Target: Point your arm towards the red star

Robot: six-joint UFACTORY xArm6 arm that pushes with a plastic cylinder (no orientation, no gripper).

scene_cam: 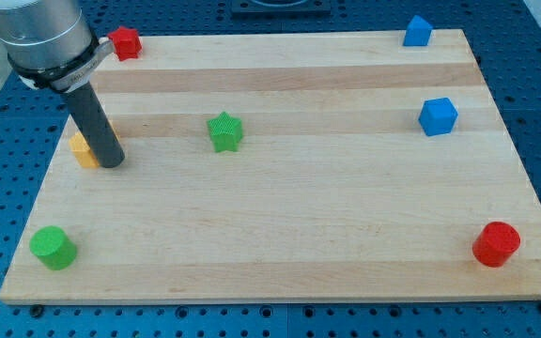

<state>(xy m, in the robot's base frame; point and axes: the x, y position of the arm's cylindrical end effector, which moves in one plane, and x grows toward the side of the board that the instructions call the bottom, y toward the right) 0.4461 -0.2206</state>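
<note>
The board [289, 225] is pale, smooth wood with a matt finish and visible grain bands. The green star [224, 131] looks ribbed, matt plastic. The rod [97, 127] is dark and matt below a shiny metal collar [40, 33].

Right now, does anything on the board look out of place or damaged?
Nothing looks damaged. The red star sits at the board's top-left corner, near the edge. My tip is beside the yellow block, partly hiding it.

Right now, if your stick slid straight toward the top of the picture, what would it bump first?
Probably the yellow block, little one. My tip sits beside the yellow block, which stands just behind my stick. Depth is hard to judge, though.
</note>
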